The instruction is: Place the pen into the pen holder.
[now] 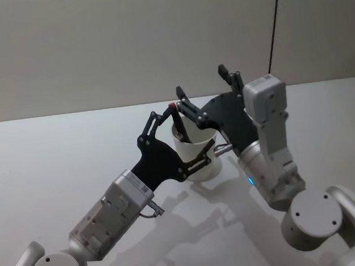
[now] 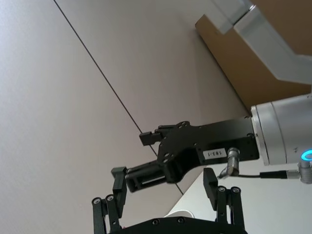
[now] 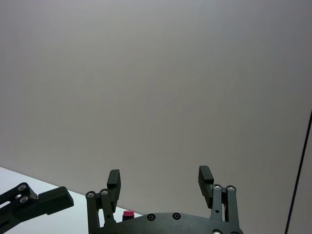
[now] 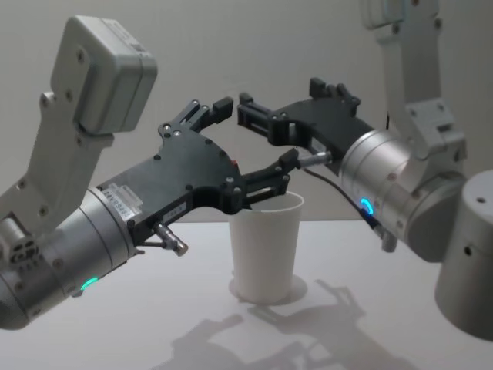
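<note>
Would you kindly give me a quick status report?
Left end effector open above cup. Right end effector open, beside it. Pen standing in cup, red tip up. Nothing in the way.

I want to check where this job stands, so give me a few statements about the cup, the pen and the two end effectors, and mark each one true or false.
1. The cup stands upright on the table. True.
2. The left end effector is shut on the pen. False: its fingers are spread apart with nothing gripped between them.
3. The pen lies flat on the table. False: it stands in the cup, its red end above the rim.
4. The right end effector is open. True.
5. The cup is red. False: it is white.
</note>
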Controlling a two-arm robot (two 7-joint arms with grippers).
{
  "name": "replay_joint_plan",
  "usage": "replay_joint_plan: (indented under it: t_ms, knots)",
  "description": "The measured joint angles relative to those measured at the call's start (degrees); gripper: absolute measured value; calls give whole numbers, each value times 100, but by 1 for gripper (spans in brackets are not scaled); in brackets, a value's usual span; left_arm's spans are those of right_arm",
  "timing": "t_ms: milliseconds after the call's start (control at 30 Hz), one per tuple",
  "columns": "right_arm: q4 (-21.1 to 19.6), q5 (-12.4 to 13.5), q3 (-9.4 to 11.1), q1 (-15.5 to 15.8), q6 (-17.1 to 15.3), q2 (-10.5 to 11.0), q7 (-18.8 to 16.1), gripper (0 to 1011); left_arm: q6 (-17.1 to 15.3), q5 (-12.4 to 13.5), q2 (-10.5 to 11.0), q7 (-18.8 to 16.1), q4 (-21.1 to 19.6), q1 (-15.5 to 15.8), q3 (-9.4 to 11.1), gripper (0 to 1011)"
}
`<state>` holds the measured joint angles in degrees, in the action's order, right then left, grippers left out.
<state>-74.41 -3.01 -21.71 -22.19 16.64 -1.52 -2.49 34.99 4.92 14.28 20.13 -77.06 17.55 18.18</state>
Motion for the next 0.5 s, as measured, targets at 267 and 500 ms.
replay_joint_plan:
  t_ms: [267, 500]
  knots:
    - [-531, -62, 37, 292, -76, 150, 270, 1001, 0, 0, 0, 0, 0, 0, 0, 1003]
    - [-944, -155, 66, 533, -155, 276, 563, 1001, 0, 0, 0, 0, 0, 0, 0, 1003]
